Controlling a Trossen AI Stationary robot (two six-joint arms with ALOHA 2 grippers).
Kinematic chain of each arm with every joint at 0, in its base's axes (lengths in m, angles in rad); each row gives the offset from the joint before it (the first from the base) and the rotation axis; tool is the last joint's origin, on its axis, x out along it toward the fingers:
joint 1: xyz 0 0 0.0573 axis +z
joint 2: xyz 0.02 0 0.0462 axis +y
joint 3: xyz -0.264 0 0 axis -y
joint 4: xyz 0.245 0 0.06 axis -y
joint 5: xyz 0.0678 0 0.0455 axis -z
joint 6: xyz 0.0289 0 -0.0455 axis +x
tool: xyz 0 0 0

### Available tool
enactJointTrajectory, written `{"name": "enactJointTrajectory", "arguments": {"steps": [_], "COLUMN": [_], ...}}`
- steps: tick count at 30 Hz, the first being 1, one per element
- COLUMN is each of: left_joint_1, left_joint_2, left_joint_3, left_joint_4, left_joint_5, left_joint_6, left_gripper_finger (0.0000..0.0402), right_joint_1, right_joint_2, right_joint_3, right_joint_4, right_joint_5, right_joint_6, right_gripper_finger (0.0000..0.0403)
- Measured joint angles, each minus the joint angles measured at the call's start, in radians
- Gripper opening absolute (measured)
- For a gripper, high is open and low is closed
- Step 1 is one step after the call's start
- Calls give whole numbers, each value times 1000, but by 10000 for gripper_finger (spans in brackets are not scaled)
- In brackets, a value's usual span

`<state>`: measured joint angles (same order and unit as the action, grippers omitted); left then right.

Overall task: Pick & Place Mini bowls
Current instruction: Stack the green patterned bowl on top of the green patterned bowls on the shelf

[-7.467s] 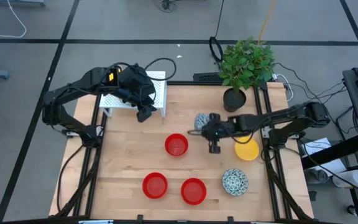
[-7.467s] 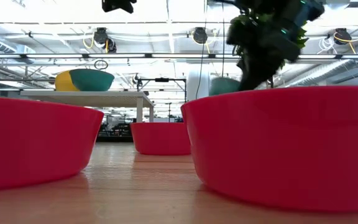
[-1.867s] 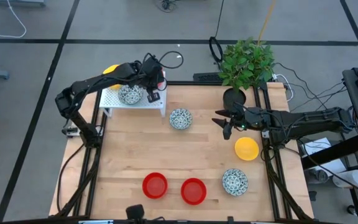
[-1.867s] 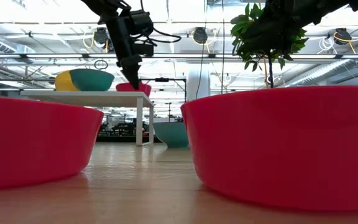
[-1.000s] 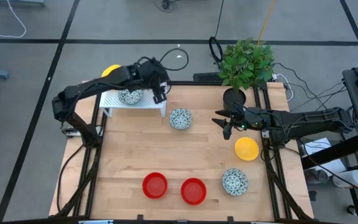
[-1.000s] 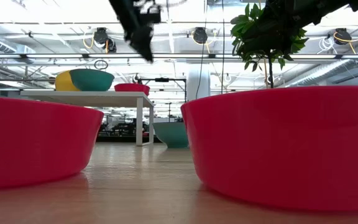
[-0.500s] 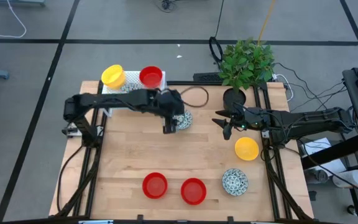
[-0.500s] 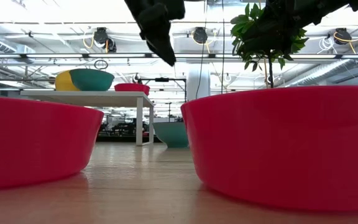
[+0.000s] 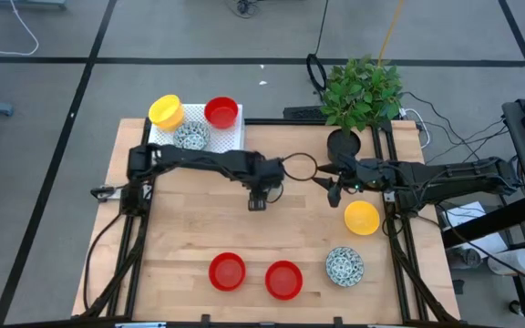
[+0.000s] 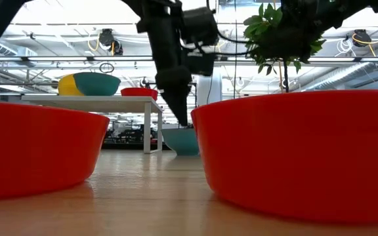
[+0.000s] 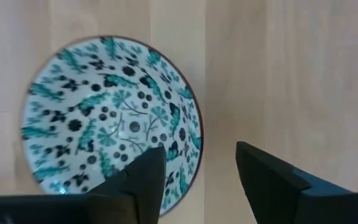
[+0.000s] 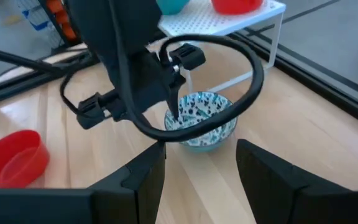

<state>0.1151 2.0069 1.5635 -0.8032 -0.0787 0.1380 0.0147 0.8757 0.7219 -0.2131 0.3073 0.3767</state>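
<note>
A white mini bowl with a green and dark pattern (image 11: 110, 121) rests by its base on the wooden table near the middle; in the high view my left arm hides it. My left gripper (image 11: 199, 150) points down over the bowl's rim, open, with one finger over the inside and one outside. The low view shows that gripper (image 10: 182, 118) just above the bowl (image 10: 182, 141). My right gripper (image 9: 329, 187) hovers open to the bowl's right, facing it. Two red bowls (image 9: 227, 271) (image 9: 283, 280), a patterned bowl (image 9: 344, 265) and a yellow bowl (image 9: 362, 218) sit on the table. My left gripper comes at the patterned bowl from above and straddles its rim (image 11: 194, 146): one finger (image 11: 148, 177) is over the inside and the other (image 11: 260, 177) is outside. Whether a finger touches the bowl, I cannot tell. The bowl stands on the table.
A white perforated rack (image 9: 231, 137) at the far left carries a yellow bowl (image 9: 165, 111), a red bowl (image 9: 221, 112) and a patterned bowl (image 9: 191, 136). A black plant pot (image 9: 344, 144) stands at the far right. Bare wood lies between the middle bowl and the near red bowls.
My left gripper has left the rack, swung toward the table's middle and near side, and come down over the patterned bowl, tipping to point more steeply down. My right gripper has set the bowl down on the table.
</note>
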Motion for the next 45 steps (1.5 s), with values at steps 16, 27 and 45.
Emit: {"name": "enactJointTrajectory", "arguments": {"steps": [16,27,45], "left_joint_1": [56,51,12], "left_joint_2": [87,5,-459], "left_joint_3": [1,-1,1], "left_joint_4": [116,104,47], "left_joint_5": [-2,1,-203], "left_joint_6": [38,47,-21], "left_gripper_finger": [78,24,12], "right_joint_1": [0,0,0], "right_joint_2": [0,0,0], "right_joint_3": [0,0,0], "right_joint_4": [-46,-76,-81], "right_joint_5": [2,2,4], "right_joint_6": [0,0,-24], "right_gripper_finger": [185,185,185]}}
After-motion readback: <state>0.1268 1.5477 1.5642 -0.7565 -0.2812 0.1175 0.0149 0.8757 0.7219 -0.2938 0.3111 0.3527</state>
